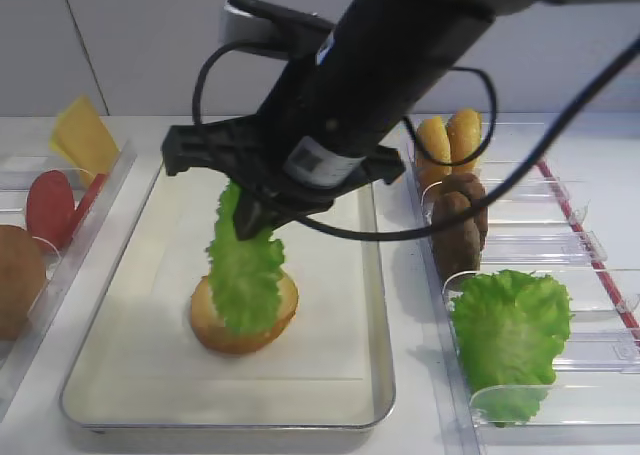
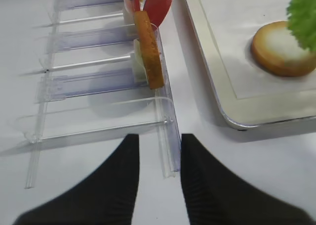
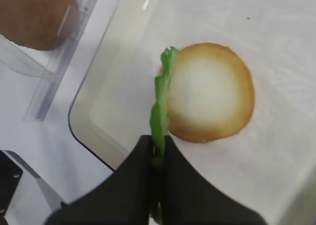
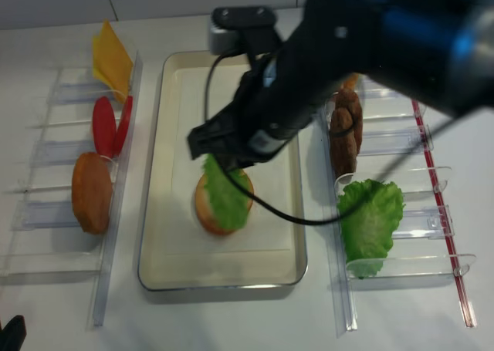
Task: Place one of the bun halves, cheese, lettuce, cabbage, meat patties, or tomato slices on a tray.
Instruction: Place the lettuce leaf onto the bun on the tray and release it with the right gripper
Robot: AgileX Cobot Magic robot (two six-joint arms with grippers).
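Lettuce (image 1: 243, 265): bright green, frilly, hanging edge-down from the right gripper (image 1: 252, 218), lower edge above the bun half (image 1: 245, 315) beneath. Pinched at its top between the black fingers (image 3: 140, 175), pressed tight on the leaf; seen edge-on in the right wrist view, just beside the bun's pale cut face. Bun half lying cut face up on the white liner, near the middle of the tray (image 1: 375, 375). Left gripper (image 2: 157, 165) low over the bare table, fingers apart with nothing between them, just in front of the clear left rack (image 2: 168, 131). In that rack: a brown bun half on edge (image 2: 148, 49), red tomato slices (image 4: 108, 125), yellow cheese (image 4: 111, 58) at the far end. In the clear rack to the right of the tray: more golden buns (image 1: 448, 140), dark meat patties (image 1: 457, 220), and a larger bunch of green leaves (image 1: 510, 335) nearest the camera.
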